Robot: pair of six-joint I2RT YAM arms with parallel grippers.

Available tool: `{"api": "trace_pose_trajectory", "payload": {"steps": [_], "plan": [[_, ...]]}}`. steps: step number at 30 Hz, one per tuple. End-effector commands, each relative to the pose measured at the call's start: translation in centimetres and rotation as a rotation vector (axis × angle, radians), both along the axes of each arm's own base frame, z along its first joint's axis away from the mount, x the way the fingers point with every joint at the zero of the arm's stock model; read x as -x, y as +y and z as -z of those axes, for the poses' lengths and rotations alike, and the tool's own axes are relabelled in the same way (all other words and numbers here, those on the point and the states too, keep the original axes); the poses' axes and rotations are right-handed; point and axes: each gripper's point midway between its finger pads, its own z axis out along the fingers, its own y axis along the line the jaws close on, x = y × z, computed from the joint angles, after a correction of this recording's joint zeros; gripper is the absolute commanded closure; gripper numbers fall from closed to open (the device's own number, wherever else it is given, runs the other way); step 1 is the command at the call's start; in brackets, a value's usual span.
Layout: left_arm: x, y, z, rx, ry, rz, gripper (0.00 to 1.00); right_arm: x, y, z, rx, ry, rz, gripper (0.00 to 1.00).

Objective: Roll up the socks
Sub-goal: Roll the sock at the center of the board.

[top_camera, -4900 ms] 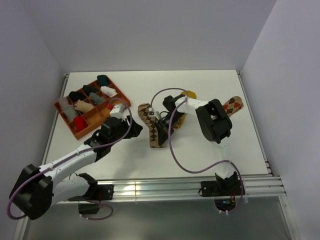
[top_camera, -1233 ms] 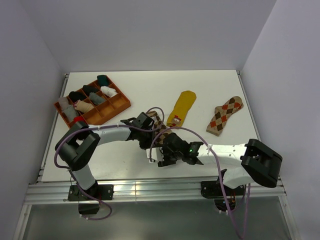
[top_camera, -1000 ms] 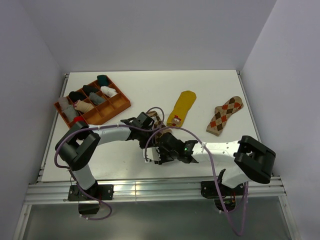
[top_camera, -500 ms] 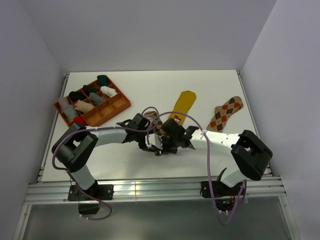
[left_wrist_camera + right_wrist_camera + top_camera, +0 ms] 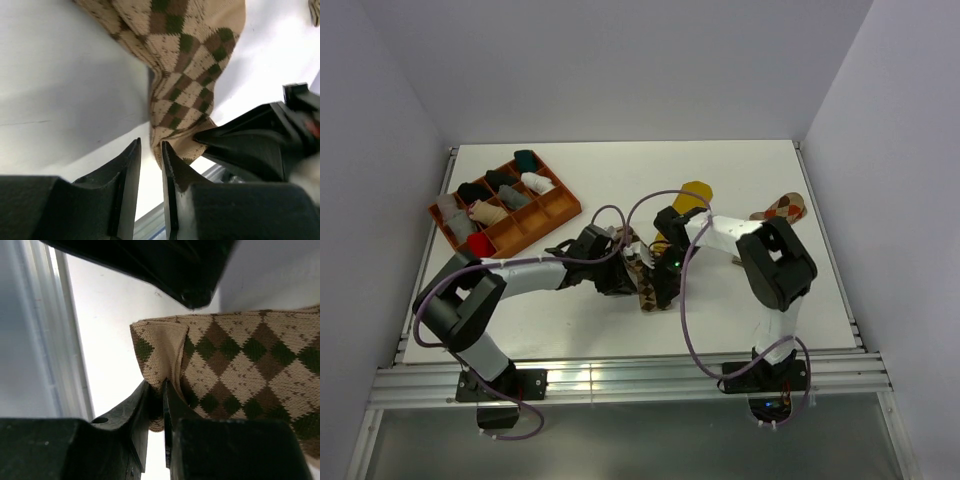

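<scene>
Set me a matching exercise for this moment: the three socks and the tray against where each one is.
1 brown-and-cream sock
2 mustard sock
3 orange argyle sock
4 tray

A far left of the table
B pinched in the right gripper
C nearest the right wall
D between the two argyle socks

Pairs: 1-B, 2-D, 3-C, 4-A

The brown-and-cream argyle sock point(image 5: 240, 365) is soft knit cloth, its stitches fine and faintly fuzzy; the left claw point(image 5: 150, 150) and right claw point(image 5: 163, 387) beside it look like smooth, matt black plastic. Under the sock the desk point(image 5: 620, 180) is smooth matt white, and the rail point(image 5: 650, 372) on the sock's near side is bare, shiny metal.
</scene>
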Motion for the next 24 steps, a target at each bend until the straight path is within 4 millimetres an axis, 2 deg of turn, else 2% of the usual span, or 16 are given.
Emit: {"api": "trace_pose_trajectory", "payload": {"steps": [1, 2, 3, 4, 5, 7, 8, 10, 14, 18, 24], "plan": [[-2.1, -0.2, -2.6, 0.035, -0.154, -0.037, 0.71, 0.5, 0.2, -1.8, -0.045, 0.174, 0.004, 0.82], [-2.0, 0.1, -2.4, 0.022, -0.167, -0.045, 0.71, 1.1, -0.1, -2.2, -0.031, 0.236, 0.008, 0.82], [-2.3, -0.1, -2.7, 0.031, -0.205, -0.043, 0.70, 1.2, 0.1, -1.8, -0.056, 0.292, -0.007, 0.82], [-2.7, 0.1, -3.4, 0.031, -0.252, -0.060, 0.69, 0.1, 0.3, -2.4, -0.081, 0.306, 0.009, 0.82], [-2.5, 0.4, -3.2, 0.019, -0.284, -0.053, 0.68, 0.4, 0.0, -2.8, -0.076, 0.369, 0.025, 0.82], [-2.9, -0.1, -4.8, 0.048, -0.393, -0.052, 0.66, -0.8, 0.1, -2.6, -0.112, 0.428, 0.049, 0.82], [-2.3, -0.1, -4.7, 0.041, -0.421, -0.031, 0.65, -0.6, -0.2, -3.0, -0.106, 0.474, 0.061, 0.82], [-2.7, -0.5, -6.0, 0.070, -0.495, -0.018, 0.63, -1.3, 0.0, -2.9, -0.112, 0.505, 0.085, 0.82], [-2.4, -1.8, -7.4, 0.096, -0.609, 0.071, 0.59, -2.6, 0.0, -2.0, -0.076, 0.484, 0.151, 0.82], [-2.3, -2.8, -7.3, 0.104, -0.674, 0.138, 0.53, -2.7, -0.1, -1.4, -0.021, 0.520, 0.194, 0.81], [-2.1, -5.1, -6.7, 0.149, -0.736, 0.247, 0.50, -3.0, -0.4, 0.1, 0.043, 0.522, 0.239, 0.81]]}}
